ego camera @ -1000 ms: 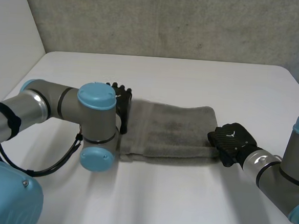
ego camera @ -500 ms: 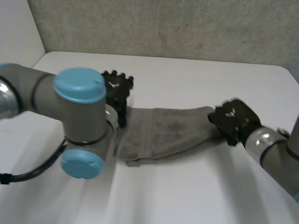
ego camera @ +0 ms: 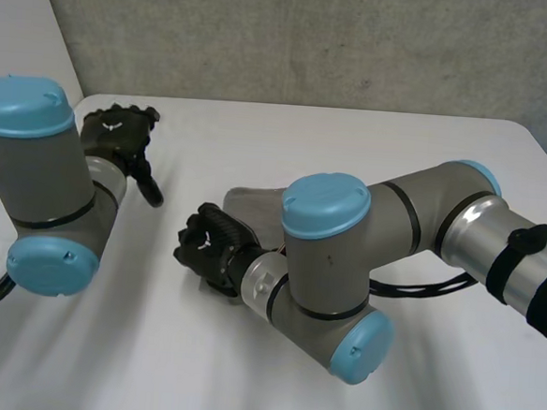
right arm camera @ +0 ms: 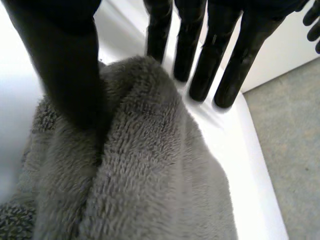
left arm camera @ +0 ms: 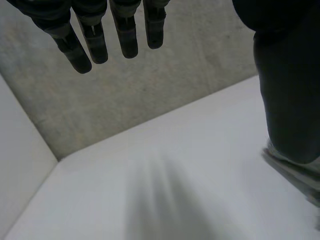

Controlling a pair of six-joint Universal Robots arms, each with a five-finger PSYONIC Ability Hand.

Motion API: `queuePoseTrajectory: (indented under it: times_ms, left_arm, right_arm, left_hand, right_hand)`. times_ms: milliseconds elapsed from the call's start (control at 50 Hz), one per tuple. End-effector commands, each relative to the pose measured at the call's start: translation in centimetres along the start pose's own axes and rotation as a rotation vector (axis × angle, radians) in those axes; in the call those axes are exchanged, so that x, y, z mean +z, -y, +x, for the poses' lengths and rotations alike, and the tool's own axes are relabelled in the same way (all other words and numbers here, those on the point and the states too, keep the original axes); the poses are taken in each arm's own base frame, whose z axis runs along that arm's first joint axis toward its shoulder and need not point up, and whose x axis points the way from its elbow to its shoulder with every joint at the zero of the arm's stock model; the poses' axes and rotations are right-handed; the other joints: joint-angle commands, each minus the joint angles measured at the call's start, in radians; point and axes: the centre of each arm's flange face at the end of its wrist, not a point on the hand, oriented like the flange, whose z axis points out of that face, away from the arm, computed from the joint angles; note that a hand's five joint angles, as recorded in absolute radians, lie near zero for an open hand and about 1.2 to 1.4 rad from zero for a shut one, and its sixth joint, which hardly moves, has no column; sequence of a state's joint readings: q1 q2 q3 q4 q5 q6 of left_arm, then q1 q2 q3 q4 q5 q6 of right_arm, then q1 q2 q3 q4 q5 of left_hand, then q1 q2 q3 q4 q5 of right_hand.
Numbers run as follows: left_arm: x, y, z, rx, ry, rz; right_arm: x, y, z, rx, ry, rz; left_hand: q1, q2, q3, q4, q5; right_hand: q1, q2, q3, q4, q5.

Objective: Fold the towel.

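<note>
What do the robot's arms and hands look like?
The left arm and right arm are fat grey tubes with round light-blue caps at the joints. The right one wears black bands. The left hand and right hand are black with long fingers and a small white mark each.

White table in a grey-and-white corner

A white table with a smooth matte top and rounded far corners stands close against a rough grey wall that looks like bare concrete, mottled with darker and lighter patches and small specks. Along the table's left side runs a plain white panel, which meets the grey wall in a straight vertical corner. The left wrist view shows the same corner from low down: the tabletop, the grey wall and the white panel come together. The light is soft and even.
</note>
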State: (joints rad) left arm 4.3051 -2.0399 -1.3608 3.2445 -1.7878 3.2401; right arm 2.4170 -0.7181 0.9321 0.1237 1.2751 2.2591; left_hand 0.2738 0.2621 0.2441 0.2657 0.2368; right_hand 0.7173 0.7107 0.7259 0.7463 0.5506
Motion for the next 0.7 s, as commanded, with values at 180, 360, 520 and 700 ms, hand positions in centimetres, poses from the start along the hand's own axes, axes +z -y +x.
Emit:
queuePoseTrajectory:
  times_ms: [180, 360, 520, 700]
  left_arm:
    - [-2.5, -0.4, 4.6, 0.0, -0.21, 0.011]
    - [-4.6, -4.2, 7.0, 0.025, -0.293, -0.065]
    - [-4.2, -7.0, 8.1, 0.061, -0.314, -0.115]
    - [-4.3, -7.8, 8.1, 0.126, -0.321, -0.128]
  right_arm:
    - [-6.7, -3.0, 10.0, 0.6, -0.243, -0.049]
    - [-6.1, -8.1, 10.9, 0.755, -0.262, -0.11]
    - [-4.1, -11.5, 8.8, 0.807, -0.245, -0.203]
    - [-4.3, -12.1, 8.7, 0.82, -0.26, -0.253]
  left_hand:
    - [-0.075, -0.063, -0.045, -0.067, -0.213]
    - [-0.072, -0.06, -0.042, -0.064, -0.21]
    - [-0.069, -0.057, -0.039, -0.061, -0.207]
    - [-0.063, -0.052, -0.034, -0.055, -0.201]
  right_hand:
    - [-0.543, -0.536, -0.551, -0.572, -0.551]
    - [-0.543, -0.536, -0.551, -0.572, -0.551]
    - [-0.543, -0.536, -0.551, -0.572, -0.551]
    - [-0.543, -0.536, -0.551, -0.572, -0.551]
